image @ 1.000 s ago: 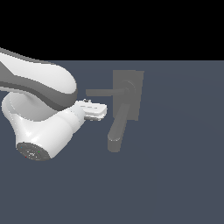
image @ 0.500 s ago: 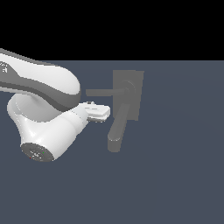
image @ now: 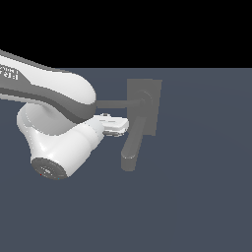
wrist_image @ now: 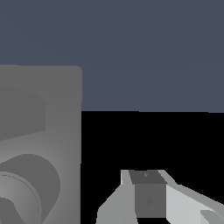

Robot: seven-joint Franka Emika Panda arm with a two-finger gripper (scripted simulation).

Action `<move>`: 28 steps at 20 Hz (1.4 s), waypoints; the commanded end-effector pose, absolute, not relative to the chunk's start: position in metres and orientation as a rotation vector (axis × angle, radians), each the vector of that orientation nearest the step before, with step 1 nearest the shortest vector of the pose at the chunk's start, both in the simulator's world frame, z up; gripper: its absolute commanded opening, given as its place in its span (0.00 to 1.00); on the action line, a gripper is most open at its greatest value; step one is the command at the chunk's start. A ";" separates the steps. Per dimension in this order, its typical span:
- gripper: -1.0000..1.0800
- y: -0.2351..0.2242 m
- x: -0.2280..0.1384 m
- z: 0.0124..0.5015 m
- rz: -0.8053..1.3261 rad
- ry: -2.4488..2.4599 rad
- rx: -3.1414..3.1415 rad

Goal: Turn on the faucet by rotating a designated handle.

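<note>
On the flat slate-blue floor (image: 197, 197), near the middle of the exterior view, you have the faucet (image: 144, 106): a matte grey fixture with no gloss at all, built from a flat rectangular backplate that stands upright, a thick spout (image: 133, 147) with a rounded end running down toward the camera, and a round hub on the plate's face. The handle (image: 118, 103) is the thin straight bar that leaves that hub and runs level toward the exterior view's left, much slimmer than the spout, until its far end slips behind the arm. Your arm (image: 49, 93) is smooth and glossy, white shells with a dark grey band, its bulbous wrist joint filling the exterior view's left. The gripper (image: 114, 125) is a small white blocky piece just below the handle and just beside the spout; you cannot tell from this angle whether it touches either. In the wrist view you see the backplate's flat face with its rounded corner (wrist_image: 52, 131) and one angular pale finger (wrist_image: 146, 197); the pictures do not show whether the jaws are spread or together.
</note>
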State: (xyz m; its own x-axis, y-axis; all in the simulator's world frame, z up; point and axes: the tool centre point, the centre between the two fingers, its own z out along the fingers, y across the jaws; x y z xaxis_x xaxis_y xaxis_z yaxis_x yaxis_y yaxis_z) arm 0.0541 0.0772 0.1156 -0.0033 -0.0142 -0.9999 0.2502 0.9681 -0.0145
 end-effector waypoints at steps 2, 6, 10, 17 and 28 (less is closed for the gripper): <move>0.00 0.078 0.054 0.124 -0.210 1.563 0.187; 0.00 0.080 0.055 0.141 -0.210 1.563 0.187; 0.00 0.083 0.056 0.158 -0.210 1.563 0.187; 0.00 0.083 0.055 0.170 -0.215 1.573 0.189; 0.00 0.072 0.053 0.209 -0.213 1.568 0.188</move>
State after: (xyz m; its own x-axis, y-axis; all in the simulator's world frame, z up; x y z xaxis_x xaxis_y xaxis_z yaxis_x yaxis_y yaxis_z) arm 0.0530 0.0746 0.1991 -0.0168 -0.0157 -0.9997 0.2506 0.9679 -0.0194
